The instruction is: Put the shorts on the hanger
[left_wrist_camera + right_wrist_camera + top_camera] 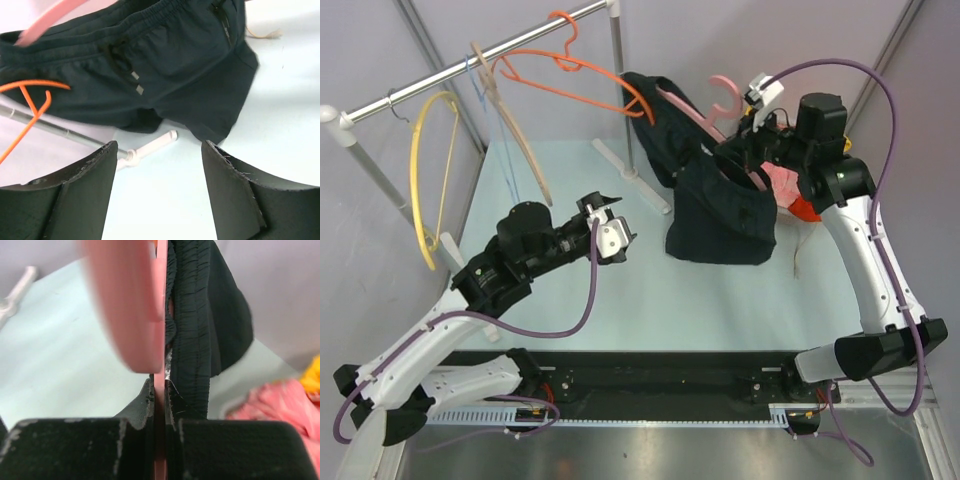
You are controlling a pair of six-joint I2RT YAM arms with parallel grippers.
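Note:
The dark shorts (720,212) hang over the pale-pink hanger (725,95), their lower part hanging clear of the table at the back right. My right gripper (752,165) is shut on the hanger; in the right wrist view the thin pink bar (160,340) is pinched between the jaws of the right gripper (160,385), with the shorts' waistband (197,315) just to its right. My left gripper (620,235) is open and empty, left of the shorts. The left wrist view shows the left gripper (159,150) above bare table, with the shorts (150,65) and hanger (50,17) ahead.
A metal clothes rail (470,70) at the back left carries an orange hanger (570,70), a beige hanger (515,120) and a yellow hanger (425,170). Its upright pole (618,90) and white foot (145,150) stand beside the shorts. Pink (785,185) and red-orange (805,210) garments lie behind the right gripper.

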